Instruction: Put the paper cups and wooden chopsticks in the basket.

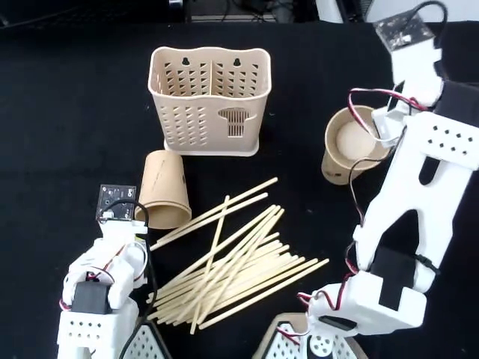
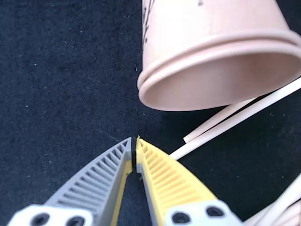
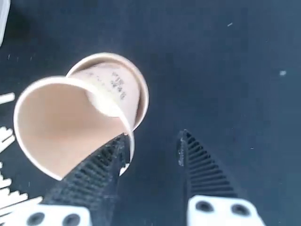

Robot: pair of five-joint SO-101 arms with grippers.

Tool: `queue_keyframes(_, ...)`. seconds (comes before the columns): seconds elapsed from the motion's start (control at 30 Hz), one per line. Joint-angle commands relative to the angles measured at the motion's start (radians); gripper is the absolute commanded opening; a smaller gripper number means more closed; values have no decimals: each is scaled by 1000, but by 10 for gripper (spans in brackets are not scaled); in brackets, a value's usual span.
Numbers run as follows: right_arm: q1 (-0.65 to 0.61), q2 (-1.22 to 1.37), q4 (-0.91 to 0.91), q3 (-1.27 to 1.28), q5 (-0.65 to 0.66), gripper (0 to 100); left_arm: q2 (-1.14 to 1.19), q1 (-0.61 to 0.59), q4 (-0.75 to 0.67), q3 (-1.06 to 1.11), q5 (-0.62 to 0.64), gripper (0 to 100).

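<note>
A beige slotted basket (image 1: pixel 209 101) stands upright at the back of the black table. In front of it a paper cup (image 1: pixel 161 191) lies on its side, its mouth facing my left gripper (image 2: pixel 134 141), which is shut and sits a short way from the rim of this cup (image 2: pixel 216 66). Several wooden chopsticks (image 1: pixel 232 262) lie in a loose pile at the table's middle, some reaching beside that cup (image 2: pixel 235 122). A second paper cup (image 1: pixel 348 146) stands tilted at the right. My right gripper (image 3: pixel 153 137) is open at it, one finger at the rim of the cup (image 3: pixel 70 127).
The left arm (image 1: pixel 101 288) sits at the near left corner and the right arm (image 1: pixel 419 172) stretches along the right side over the tilted cup. Black cloth lies bare left of the basket and between the basket and the right cup.
</note>
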Motion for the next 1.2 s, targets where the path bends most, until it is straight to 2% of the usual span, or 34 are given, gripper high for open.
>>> queue_keyframes(0.0,-12,-15,8,-56,-20,176,-8,7,12,15,6,31)
queue_keyframes(0.1,-8,-2,0,-45,-17,156,-8,7,12,15,6,31)
queue_keyframes(0.3,-9,39,-72,27,-17,24,-8,7,12,15,6,31)
queue_keyframes(0.5,-8,65,-158,28,-23,21,-8,7,12,15,6,31)
queue_keyframes(0.73,-17,1,-112,24,-23,23,-8,7,12,15,6,31)
queue_keyframes(0.83,-18,-48,-86,22,-17,54,-8,7,12,15,6,31)
queue_keyframes(1.03,-18,-102,-84,42,-17,215,-8,7,12,15,6,31)
queue_keyframes(1.17,-18,-97,-94,91,-17,224,-8,7,12,15,6,31)
